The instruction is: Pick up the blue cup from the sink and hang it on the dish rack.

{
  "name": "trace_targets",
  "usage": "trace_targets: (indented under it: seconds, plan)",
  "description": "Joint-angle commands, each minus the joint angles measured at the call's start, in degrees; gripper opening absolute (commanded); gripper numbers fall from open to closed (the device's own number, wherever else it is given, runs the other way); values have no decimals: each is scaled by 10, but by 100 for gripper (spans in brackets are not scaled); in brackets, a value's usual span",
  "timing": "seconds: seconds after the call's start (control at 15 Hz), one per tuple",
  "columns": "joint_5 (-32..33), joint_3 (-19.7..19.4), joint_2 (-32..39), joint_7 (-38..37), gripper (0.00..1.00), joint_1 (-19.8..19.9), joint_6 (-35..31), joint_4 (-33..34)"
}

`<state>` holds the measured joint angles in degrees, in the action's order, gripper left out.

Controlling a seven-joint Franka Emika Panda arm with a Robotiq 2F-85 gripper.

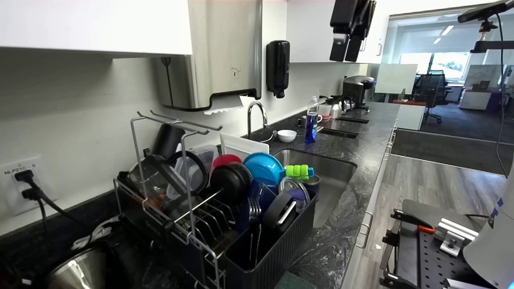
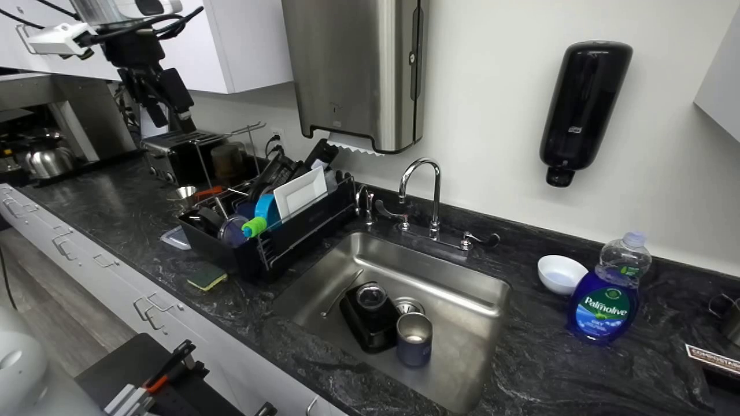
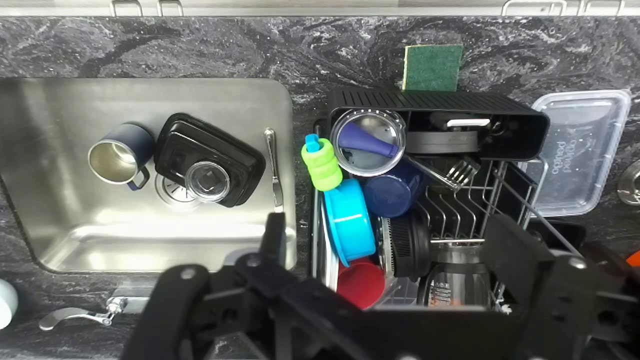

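Observation:
The blue cup is a navy mug with a steel-coloured inside. It stands upright in the sink, beside a black container. In the wrist view the blue cup shows its mouth and a small handle. It is partly hidden behind the rack in an exterior view. The dish rack stands beside the sink, crowded with dishes, with a taller silver wire frame. My gripper is wide open and empty, high above the rack. It also shows in both exterior views.
In the sink lie the black container and a knife. The faucet rises behind it. A turquoise cup, a red dish and another navy cup sit in the rack. A paper towel dispenser hangs above.

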<state>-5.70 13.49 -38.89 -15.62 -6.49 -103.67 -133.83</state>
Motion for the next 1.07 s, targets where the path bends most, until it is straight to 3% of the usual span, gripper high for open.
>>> trace_targets:
  seconds: [0.0, 0.53, 1.0]
  plan:
    - [1, -1, 1, -1, 100, -1, 1, 1]
    - [-1, -2, 6, 2, 100, -2, -4, -1]
    - [17, -39, 32, 43, 100, 11, -103, -45]
